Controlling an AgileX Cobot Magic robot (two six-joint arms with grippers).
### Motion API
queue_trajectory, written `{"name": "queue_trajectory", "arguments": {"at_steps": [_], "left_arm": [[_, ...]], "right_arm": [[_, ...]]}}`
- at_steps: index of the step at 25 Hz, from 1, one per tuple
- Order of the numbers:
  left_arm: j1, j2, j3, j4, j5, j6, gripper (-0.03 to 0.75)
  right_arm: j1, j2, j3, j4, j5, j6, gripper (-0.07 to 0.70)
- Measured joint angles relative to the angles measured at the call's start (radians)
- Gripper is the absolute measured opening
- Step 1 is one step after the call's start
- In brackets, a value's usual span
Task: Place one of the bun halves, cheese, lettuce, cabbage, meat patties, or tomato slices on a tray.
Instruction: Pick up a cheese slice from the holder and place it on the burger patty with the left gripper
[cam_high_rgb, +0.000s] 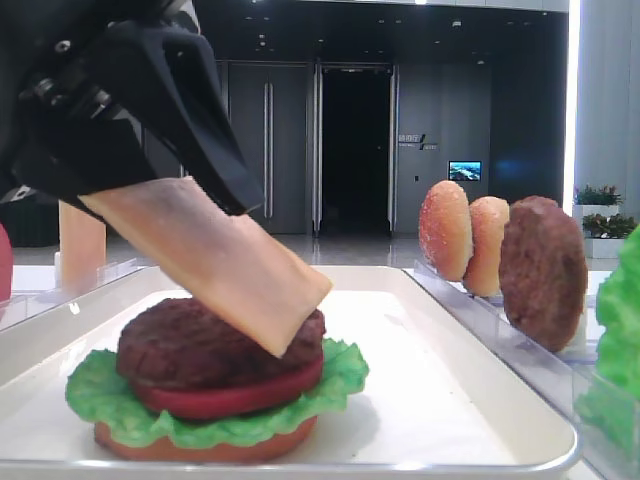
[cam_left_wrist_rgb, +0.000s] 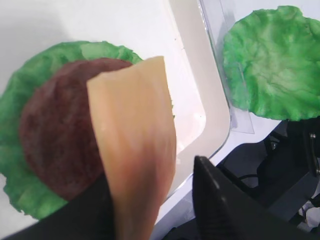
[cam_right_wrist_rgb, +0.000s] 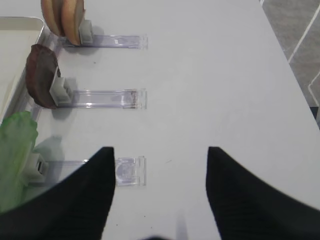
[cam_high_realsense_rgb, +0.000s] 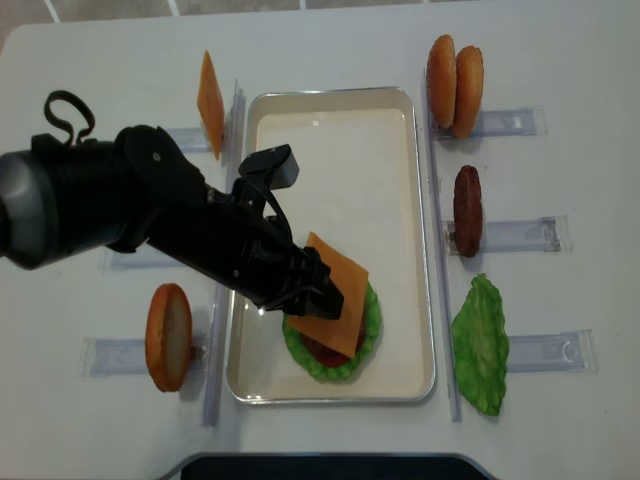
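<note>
Over the near end of the tray (cam_high_rgb: 440, 380), on a half-built stack: bun base (cam_high_rgb: 200, 447), lettuce (cam_high_rgb: 340, 375), tomato slice (cam_high_rgb: 230, 398), meat patty (cam_high_rgb: 190, 340), and topmost the cheese (cam_high_rgb: 230, 270). Slants down from the left gripper (cam_left_wrist_rgb: 152, 175), lower corner touching the patty top, upper part raised in the air. Fingers there parted wider than the thin slice, with a gap on one side. Leans on the other finger, apparently unpinched. Right gripper (cam_right_wrist_rgb: 160, 150) well apart over bare table, fingers spread wide, holding nothing.

To finish the lay-down well, by the look of it:
- Open fully and smoothly, with no jerk.
- Draw the supporting finger out low and back along the slant, letting the slice fold flat onto the patty.
- Stay off the stack to avoid nudging the layers askew.
- Watch for clinging to the finger, and for sliding toward the tray rim.

Only in the low front view: the corner contact and the layer order. From overhead: the twin slice (cam_high_realsense_rgb: 209, 100) upright in a rack left of the tray, bun halves (cam_high_realsense_rgb: 455, 72) and spare lettuce (cam_high_realsense_rgb: 480, 345) on the right. Only from the left wrist: the gap beside the slice. From the right wrist: nothing of the stack, just racks with bun halves, a spare patty (cam_right_wrist_rgb: 42, 75) and spare lettuce.
</note>
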Motion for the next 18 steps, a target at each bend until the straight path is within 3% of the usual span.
{"name": "queue_trajectory", "arguments": {"at_steps": [7,18], "left_arm": [[0.0,0.0,0.0,0.05,0.0,-0.046,0.402],[0.0,-0.028,0.0,0.125,0.004,-0.106,0.418]], "right_arm": [[0.0,0.0,0.0,0.0,0.0,0.0,0.415],[0.0,0.0,0.0,0.0,0.0,0.0,0.415]]}}
